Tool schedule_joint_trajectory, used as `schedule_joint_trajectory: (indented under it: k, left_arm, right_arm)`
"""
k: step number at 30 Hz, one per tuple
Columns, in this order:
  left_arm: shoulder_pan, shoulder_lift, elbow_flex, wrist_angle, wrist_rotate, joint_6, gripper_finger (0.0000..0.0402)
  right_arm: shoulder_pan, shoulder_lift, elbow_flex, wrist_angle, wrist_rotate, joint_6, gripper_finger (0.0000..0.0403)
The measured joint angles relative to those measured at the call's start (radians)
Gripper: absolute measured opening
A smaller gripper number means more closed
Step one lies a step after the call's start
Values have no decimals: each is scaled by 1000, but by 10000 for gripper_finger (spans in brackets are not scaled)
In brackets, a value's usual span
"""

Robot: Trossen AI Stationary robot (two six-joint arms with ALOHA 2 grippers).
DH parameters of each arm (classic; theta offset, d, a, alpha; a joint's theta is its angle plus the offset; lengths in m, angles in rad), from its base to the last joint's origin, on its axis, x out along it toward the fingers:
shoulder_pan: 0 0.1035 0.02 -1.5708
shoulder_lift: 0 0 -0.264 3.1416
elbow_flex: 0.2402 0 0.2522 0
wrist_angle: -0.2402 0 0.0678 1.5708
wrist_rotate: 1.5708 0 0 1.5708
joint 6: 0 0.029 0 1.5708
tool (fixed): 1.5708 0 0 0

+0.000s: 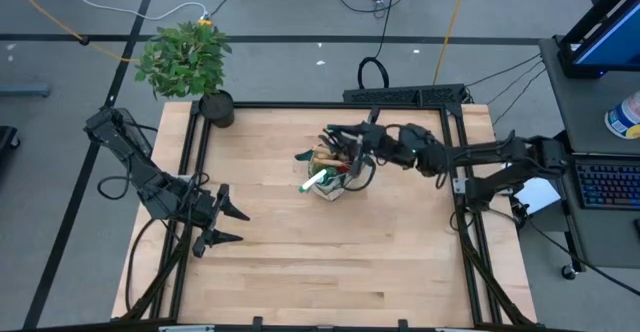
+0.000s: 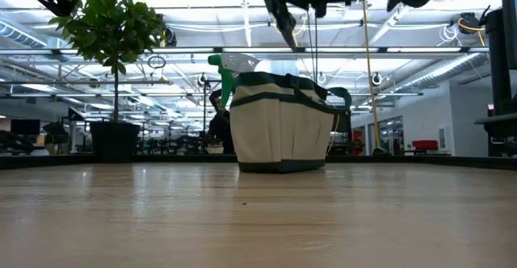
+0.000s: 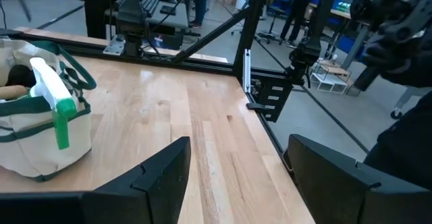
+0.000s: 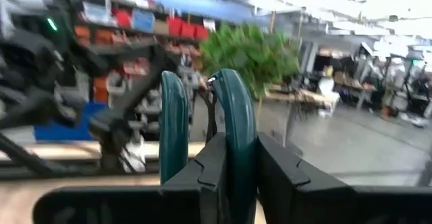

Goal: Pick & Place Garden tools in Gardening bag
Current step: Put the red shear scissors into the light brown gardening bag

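Observation:
The beige gardening bag (image 1: pixel 338 180) with green trim stands on its base mid-table; it also shows in the low view (image 2: pixel 279 131) and the left wrist view (image 3: pixel 34 140). The green-white sprayer (image 1: pixel 313 181) sticks out of the bag, next to wooden tool handles (image 1: pixel 325 158). My right gripper (image 1: pixel 336 134) hovers above the bag's far side, shut on pruning shears with teal handles (image 4: pixel 202 123). My left gripper (image 1: pixel 228 224) waits open and empty near the table's left edge; its fingers show spread in the left wrist view (image 3: pixel 236 177). My right gripper pinches one teal handle of the shears (image 4: pixel 236 119) between its two fingers. The other handle (image 4: pixel 173 126) stands free beside them. The handles run on forward past the fingertips. The shears are lifted clear of the table, above the bag; their blade end is hidden.
A leafy potted plant (image 1: pixel 185 57) in a black pot (image 1: pixel 216 108) stands at the table's far left corner. A black frame rail (image 1: pixel 455 172) runs along the table's right edge. Bare wood lies between the bag and the near edge.

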Motion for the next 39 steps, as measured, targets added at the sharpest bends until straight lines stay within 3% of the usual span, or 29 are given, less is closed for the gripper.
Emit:
schedule_joint_trajectory:
  k: [16, 29, 39]
  left_arm:
    - [0, 0, 0, 0, -1, -29, 257]
    - [0, 0, 0, -1, -1, -29, 257]
    - [0, 0, 0, -5, -1, -27, 257]
  right_arm:
    - [-94, 143, 0, -168, -6, -1, 46]
    - [-94, 142, 0, -330, -3, -51, 46]
    - [-94, 140, 0, -291, -46, -142, 46]
